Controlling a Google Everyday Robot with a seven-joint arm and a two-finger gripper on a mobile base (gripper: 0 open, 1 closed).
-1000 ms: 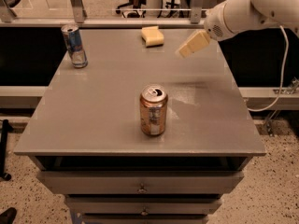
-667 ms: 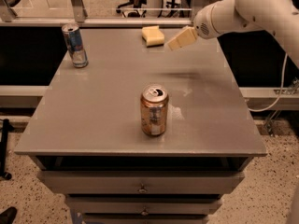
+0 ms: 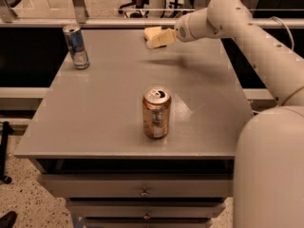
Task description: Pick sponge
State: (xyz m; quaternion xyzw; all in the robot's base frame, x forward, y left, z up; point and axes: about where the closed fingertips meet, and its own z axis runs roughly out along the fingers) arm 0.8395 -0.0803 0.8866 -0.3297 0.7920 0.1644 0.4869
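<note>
The sponge (image 3: 150, 31) is a small pale yellow block lying near the far edge of the grey table (image 3: 104, 103), a little right of centre. My gripper (image 3: 156, 41) reaches in from the right on the white arm (image 3: 247, 27). It hovers just above the table and overlaps the sponge's near right side, hiding part of it. I cannot tell whether it touches the sponge.
A blue and silver can (image 3: 76, 46) stands at the far left of the table. A copper-coloured can (image 3: 156, 112) stands near the middle front. Drawers (image 3: 142, 193) sit under the tabletop. A glass rail (image 3: 95, 11) runs behind the table.
The arm has swung left. The gripper moved from right of the sponge to above and in front of it.
</note>
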